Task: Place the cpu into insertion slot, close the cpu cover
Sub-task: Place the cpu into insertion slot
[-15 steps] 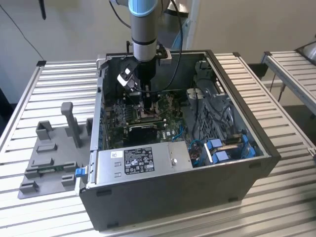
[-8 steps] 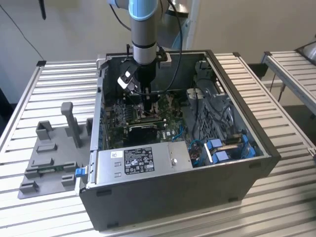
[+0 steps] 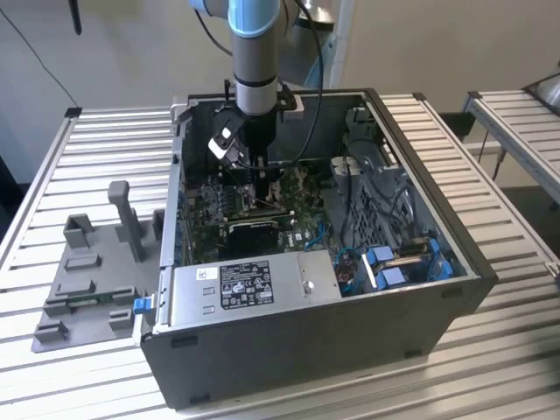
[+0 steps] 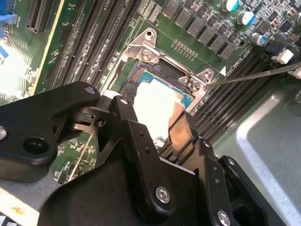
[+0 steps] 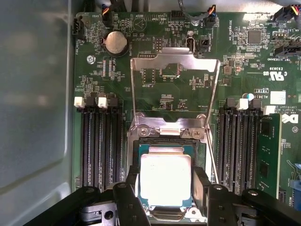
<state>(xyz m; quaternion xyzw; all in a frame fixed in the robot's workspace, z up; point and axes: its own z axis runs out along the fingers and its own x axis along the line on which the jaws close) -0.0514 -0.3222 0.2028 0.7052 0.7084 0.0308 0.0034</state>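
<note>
Exterior view: the arm reaches into the open case, with the gripper low inside. Second wrist view: the fingers pinch the cpu by opposite edges. First wrist view: the cpu sits in the slot and the cover lies open beyond it.

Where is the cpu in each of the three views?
Exterior view: too small to make out; the gripper stands over its spot.
First wrist view: the cpu, pale face up, at the gripper's tip.
Second wrist view: the cpu, glaring white, at the gripper's tip.
Shared landmark: the silver hinge bracket just beyond the cpu, in both wrist views.
</note>
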